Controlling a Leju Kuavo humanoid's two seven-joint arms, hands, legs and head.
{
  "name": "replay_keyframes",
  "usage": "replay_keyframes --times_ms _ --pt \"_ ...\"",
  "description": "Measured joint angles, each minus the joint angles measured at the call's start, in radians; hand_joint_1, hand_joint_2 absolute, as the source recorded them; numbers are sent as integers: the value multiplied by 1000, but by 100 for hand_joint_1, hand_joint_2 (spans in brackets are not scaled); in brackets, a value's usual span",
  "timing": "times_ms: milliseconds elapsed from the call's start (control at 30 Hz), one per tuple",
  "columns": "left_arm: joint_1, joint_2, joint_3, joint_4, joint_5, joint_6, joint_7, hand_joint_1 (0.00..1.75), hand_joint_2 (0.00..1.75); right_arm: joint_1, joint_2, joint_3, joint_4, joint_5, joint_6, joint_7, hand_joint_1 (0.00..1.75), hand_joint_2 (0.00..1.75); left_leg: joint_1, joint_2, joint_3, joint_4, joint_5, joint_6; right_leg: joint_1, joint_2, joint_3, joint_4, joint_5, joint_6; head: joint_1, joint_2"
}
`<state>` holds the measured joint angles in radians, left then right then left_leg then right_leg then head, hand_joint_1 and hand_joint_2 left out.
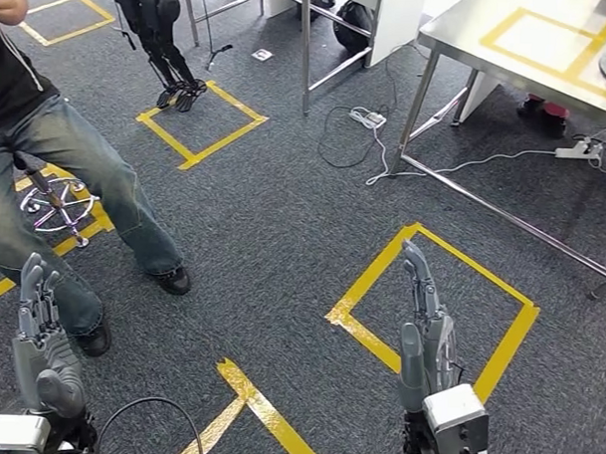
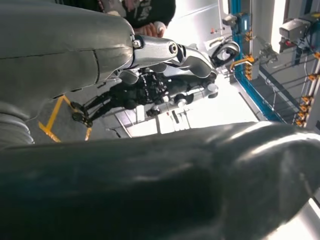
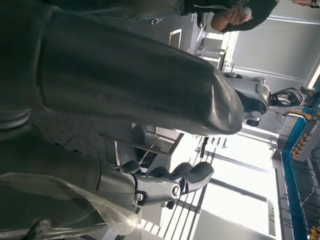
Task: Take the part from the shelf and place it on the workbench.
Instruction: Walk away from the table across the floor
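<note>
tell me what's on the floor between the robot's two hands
In the head view, grey carpet with a strip of yellow tape and a black cable lies between the left hand and right hand.

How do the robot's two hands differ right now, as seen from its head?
The left hand sits at the picture's left edge, close to a person's shoe; the right hand rises over a yellow tape square on the carpet. The left hand looks shorter and bulkier from this angle; the right hand reaches taller. Both are grey, point upward and hold nothing.
</note>
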<state>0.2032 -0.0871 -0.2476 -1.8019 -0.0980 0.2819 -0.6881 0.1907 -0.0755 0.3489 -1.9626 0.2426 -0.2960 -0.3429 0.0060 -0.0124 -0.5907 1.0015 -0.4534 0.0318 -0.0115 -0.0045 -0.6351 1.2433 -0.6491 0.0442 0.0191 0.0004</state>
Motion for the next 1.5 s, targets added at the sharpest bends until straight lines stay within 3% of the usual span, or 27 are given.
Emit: replay_keyframes --times_ms 33,67,133,167,200,267,333,400,467,500,567,600,667,733,767,833,900,967,1033,1067,1100,1133,1200,1267,1333,1400,1500 --pt "0 0 0 0 0 0 0 0 0 1 0 0 0 0 0 0 0 0 -1 -10 0 0 0 0 0 2 -21 37 -4 0 0 0" --pt "1 0 1 0 0 0 0 0 0 1 0 0 0 0 0 1 0 0 -1 -21 1 1 0 0 0 3 -24 36 12 0 0 0" --pt "0 0 1 0 0 0 0 0 0 1 0 0 0 0 0 1 0 0 -1 -45 4 1 0 -1 -1 19 22 -73 88 -6 0 0" --pt "0 0 1 0 0 -1 0 0 0 1 0 0 0 0 0 1 0 0 -2 -56 3 3 0 -3 -2 41 52 -142 120 -10 0 0" --pt "0 0 2 0 0 -1 0 0 0 1 0 0 0 0 -1 0 0 0 -3 -66 1 5 0 -6 -3 60 79 -199 138 -13 0 0" --pt "0 0 2 0 0 -2 0 0 0 2 0 0 0 0 -2 0 0 0 0 -85 -10 8 5 -20 -2 80 99 -241 139 -17 -1 0" --pt "2 0 2 -1 0 -2 0 0 0 1 0 0 0 0 -2 -1 0 0 3 -96 -18 10 9 -33 -2 60 103 -246 143 -25 -1 0" --pt "0 0 2 -1 0 -1 0 0 0 1 0 -1 0 0 -3 -1 0 0 0 -65 -37 50 -17 -42 -6 35 108 -252 147 -36 -6 0" --pt "0 0 2 -1 0 -1 0 0 0 2 0 -1 0 1 -3 -2 0 0 1 -20 -89 167 -79 -51 -5 7 113 -253 144 -44 -11 0" --pt "0 0 2 -1 1 -1 0 0 0 3 0 -1 0 1 -3 -2 0 0 3 -11 -120 233 -107 -55 -4 -8 115 -253 142 -46 -11 0" --pt "2 0 2 -1 1 -1 0 0 0 3 0 -1 0 0 -3 -2 0 0 6 -4 -144 291 -114 -60 -3 -35 118 -253 138 -46 -12 0" --pt "2 1 2 -1 1 -1 0 0 0 2 0 -1 0 0 -3 -2 0 0 7 0 -127 261 -91 -60 -3 -47 121 -253 136 -45 -12 0" --pt "1 1 2 -1 1 -1 0 0 0 2 0 -1 0 0 -3 -2 0 0 4 31 -54 128 -30 -56 -1 -68 129 -252 129 -38 -12 0" --pt "1 1 2 -1 1 -1 0 0 0 1 0 -1 0 1 -3 -2 0 0 -2 64 -6 32 -3 -45 5 -84 132 -250 122 -29 -11 0" --pt "1 1 2 -1 1 -1 0 0 0 1 0 -1 0 1 -3 -2 0 0 -6 71 -2 19 -6 -40 8 -92 133 -250 120 -25 -10 0" --pt "3 1 3 -2 1 -1 0 0 0 0 0 -1 0 1 -3 -2 0 0 -7 53 -7 14 -3 -29 8 -101 133 -249 114 -15 -8 0" --pt "2 0 4 -3 0 -1 0 0 0 0 0 -1 0 1 -4 -3 0 0 -3 35 -7 9 0 -16 4 -64 118 -213 86 -5 -4 0" --pt "1 -1 4 -4 0 -1 0 0 0 1 0 0 0 1 -5 -4 0 0 0 18 -7 7 1 -7 2 -12 64 -100 28 -2 2 0" --pt "1 -1 4 -4 0 -1 0 0 0 3 0 0 0 1 -5 -4 0 0 -1 -4 -8 8 2 -5 2 2 -4 25 -14 -1 3 0" --pt "2 -1 4 -4 0 -1 0 0 0 3 0 0 0 0 -5 -4 0 0 -1 -15 -7 8 2 -5 1 3 -21 47 -8 -2 4 0" --pt "2 -1 5 -4 0 -1 0 0 0 3 0 0 0 0 -5 -4 0 0 -1 -28 -5 8 2 -5 1 5 -18 29 19 -3 4 0" --pt "2 -1 5 -4 0 -1 0 0 0 3 0 0 0 1 -5 -4 0 0 -1 -40 -3 9 1 -5 0 10 3 -27 60 -5 4 0" --pt "1 -1 5 -4 0 -1 0 0 0 3 0 0 0 1 -6 -4 0 0 -1 -63 -3 12 1 -10 -4 48 61 -164 125 -9 3 0" --pt "1 -2 5 -4 0 -1 0 0 0 3 0 0 0 1 -7 -4 0 0 1 -83 -12 15 4 -23 -5 77 90 -226 139 -13 2 0" --pt "2 -1 5 -4 0 -2 0 0 0 2 0 0 0 2 -7 -3 0 0 3 -102 -21 14 11 -38 -3 66 95 -232 139 -20 2 0" --pt "2 -1 5 -4 0 -2 0 0 0 2 0 -1 0 2 -8 -4 0 0 2 -83 -34 39 -5 -47 -5 42 98 -239 144 -31 -1 0" --pt "1 -1 5 -4 0 -2 0 0 0 3 0 -1 0 3 -8 -3 0 0 0 -15 -109 204 -92 -57 -2 1 101 -242 144 -43 -8 0"
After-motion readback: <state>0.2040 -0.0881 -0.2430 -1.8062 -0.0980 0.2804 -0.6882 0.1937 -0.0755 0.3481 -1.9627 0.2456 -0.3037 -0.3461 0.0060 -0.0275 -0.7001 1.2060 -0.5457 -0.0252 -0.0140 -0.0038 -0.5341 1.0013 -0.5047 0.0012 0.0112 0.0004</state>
